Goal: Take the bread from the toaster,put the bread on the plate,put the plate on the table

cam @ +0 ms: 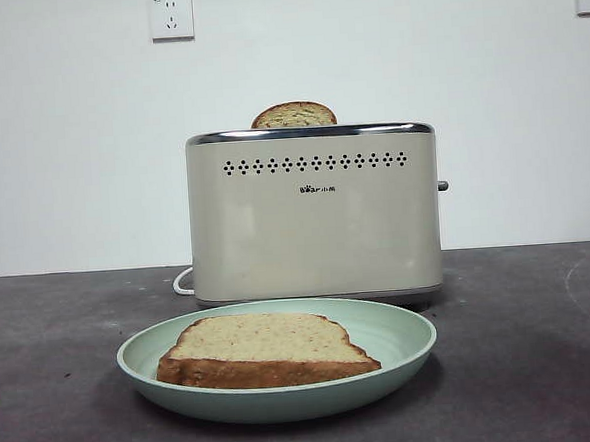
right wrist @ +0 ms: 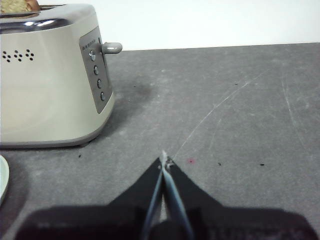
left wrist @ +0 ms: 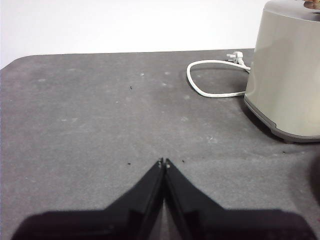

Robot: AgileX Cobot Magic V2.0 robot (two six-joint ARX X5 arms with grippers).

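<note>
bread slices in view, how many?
2. The bread lies flat on the plate, which rests on the table in front of the toaster. The second slice pokes out of the toaster's slot. Anything deeper inside would be hidden.

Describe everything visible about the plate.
The plate is wide, shallow and round, pale mint green with a raised rim and a smooth matte look, wider than the toaster behind it. It sits flat on the table, just in front of the toaster. The bread lies flat inside it. No gripper touches it.
</note>
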